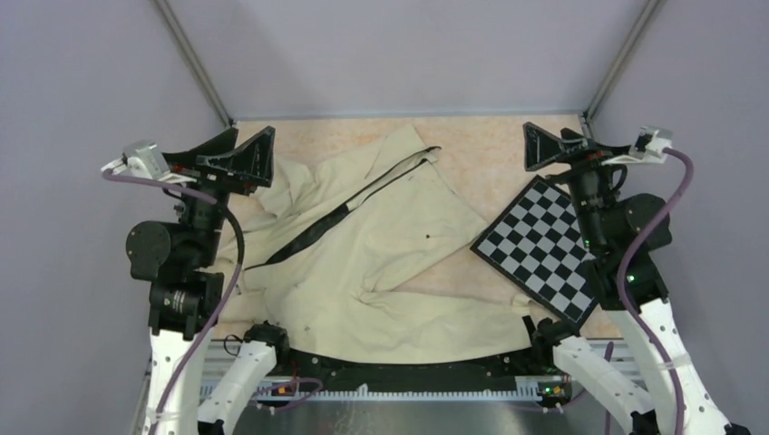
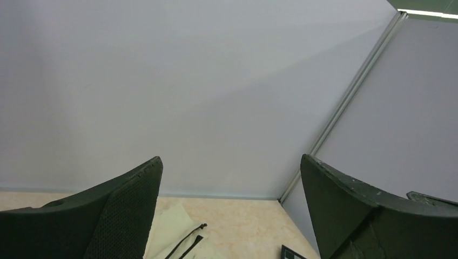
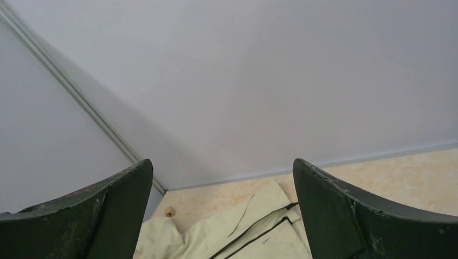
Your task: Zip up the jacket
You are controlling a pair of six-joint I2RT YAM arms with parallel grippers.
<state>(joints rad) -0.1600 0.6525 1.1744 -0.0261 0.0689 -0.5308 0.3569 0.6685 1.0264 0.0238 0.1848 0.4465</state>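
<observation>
Top external view: the jacket (image 1: 390, 272) lies crumpled across the centre and lower left of the table (image 1: 494, 149), its hem toward the upper centre and its collar end at the lower left. The black zipper (image 1: 335, 217) runs diagonally from upper centre down to the left. I cannot pick out the slider or tell whether the two rows of teeth meet anywhere.

Both pincers are raised clear of the cloth. The left gripper (image 2: 231, 164), at the upper left, and the right gripper (image 3: 222, 162), at the upper right, stand spread wide, with nothing between the fingers. Each wrist view looks mostly at the wall, with only a corner of cloth at the bottom of the frame.

My judgement is that the task has not really begun, and the risks come from how the cloth lies. The panel at the left is bunched beside the left arm, so a pull on the zipper could drag the whole jacket rather than close it. A pinch made on folded fabric could catch cloth in the teeth. The checkerboard (image 1: 540, 249) at the right has a corner at the jacket's edge, and tugging the cloth could shift it.
</observation>
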